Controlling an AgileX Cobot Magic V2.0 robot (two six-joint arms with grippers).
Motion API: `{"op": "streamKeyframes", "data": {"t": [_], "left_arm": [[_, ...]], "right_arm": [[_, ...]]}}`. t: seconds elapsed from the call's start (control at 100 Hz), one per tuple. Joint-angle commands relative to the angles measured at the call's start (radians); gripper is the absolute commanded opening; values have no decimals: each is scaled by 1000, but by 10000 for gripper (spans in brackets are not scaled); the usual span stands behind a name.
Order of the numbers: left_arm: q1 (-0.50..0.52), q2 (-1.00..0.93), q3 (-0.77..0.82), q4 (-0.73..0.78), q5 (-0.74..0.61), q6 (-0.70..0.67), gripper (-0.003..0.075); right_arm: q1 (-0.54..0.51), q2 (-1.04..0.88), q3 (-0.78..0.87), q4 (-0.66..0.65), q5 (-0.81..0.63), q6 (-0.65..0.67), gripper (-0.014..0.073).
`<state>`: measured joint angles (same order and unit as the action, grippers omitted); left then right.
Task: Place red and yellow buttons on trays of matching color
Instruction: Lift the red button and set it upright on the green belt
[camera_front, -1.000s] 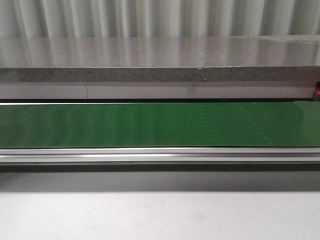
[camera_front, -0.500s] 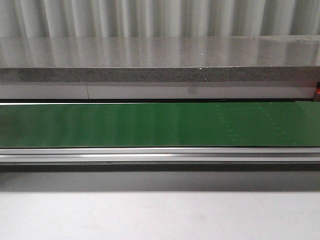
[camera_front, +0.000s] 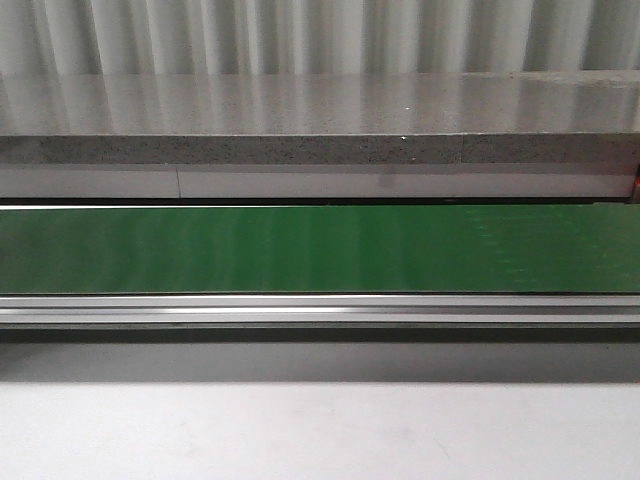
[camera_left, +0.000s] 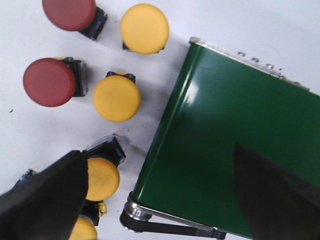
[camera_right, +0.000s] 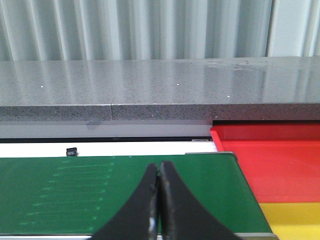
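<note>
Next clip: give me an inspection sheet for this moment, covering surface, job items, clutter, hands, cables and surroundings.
Surface: green conveyor belt bare in the front view; white table beside its end.
Job items: two red buttons and several yellow buttons on the table by the belt end; red tray and yellow tray past the belt's other end, no buttons visible in them.
Clutter: nothing seen.
Hands: left hand open above the belt end, one finger over a yellow button; right hand shut, empty, over the belt.
Cables: nothing seen.
Surroundings: grey stone ledge, corrugated wall.
</note>
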<state>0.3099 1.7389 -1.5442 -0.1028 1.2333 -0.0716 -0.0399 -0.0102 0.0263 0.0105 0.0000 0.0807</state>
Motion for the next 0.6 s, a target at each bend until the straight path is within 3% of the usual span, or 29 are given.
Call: {"op": "streamKeyframes", "data": {"t": [0.0, 0.26, 0.59], "left_arm": [[15, -46, 14, -15, 45, 31, 567], [85, -46, 170, -10, 45, 91, 567], [106, -35, 201, 59, 5, 93, 566]], "right_arm": [[-5, -16, 3, -10, -84, 2, -66], [-5, -16, 3, -10, -84, 2, -66], [-5, -16, 3, -10, -84, 2, -66]]}}
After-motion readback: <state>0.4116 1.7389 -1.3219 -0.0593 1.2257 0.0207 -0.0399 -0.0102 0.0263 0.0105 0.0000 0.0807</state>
